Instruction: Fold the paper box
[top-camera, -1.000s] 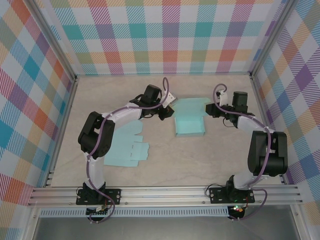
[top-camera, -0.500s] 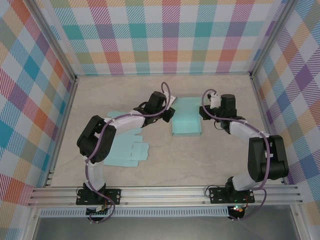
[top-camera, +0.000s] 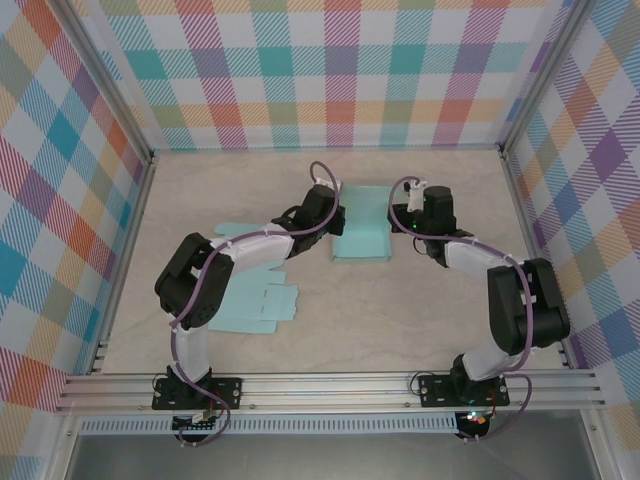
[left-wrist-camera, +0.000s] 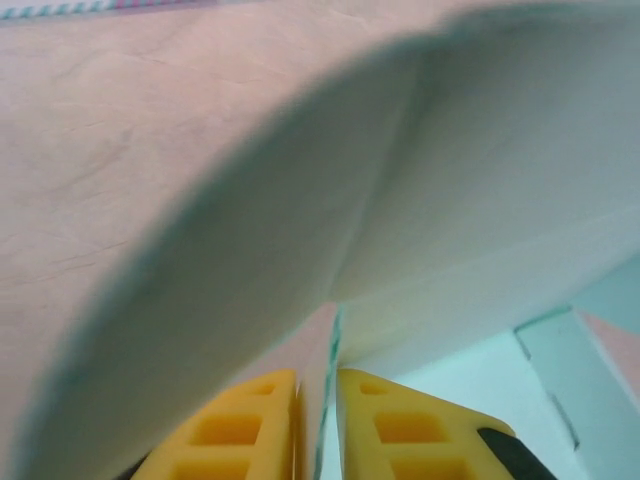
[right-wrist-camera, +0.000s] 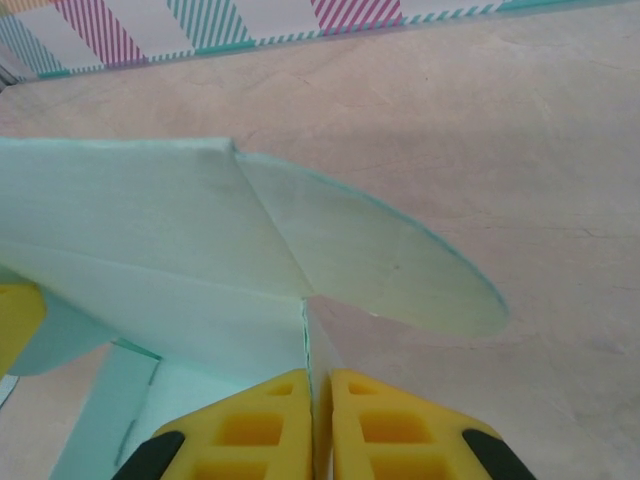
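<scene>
Left gripper (left-wrist-camera: 318, 385) is pinched together on a thin side wall of the paper box (top-camera: 362, 228). Right gripper (right-wrist-camera: 312, 385) is clamped the same way on the opposite wall. The box sits upper centre of the top view, between the two wrists, on the table (top-camera: 400, 320). Our read: mid-fold on the side panels. To do it well, we keep both pinches low by the crease, move both sides in sync and avoid pulling outward, or the rounded flap (right-wrist-camera: 385, 265) likely buckles. The spare flat blank (top-camera: 255, 300) at lower left is well apart; ignore it.
</scene>
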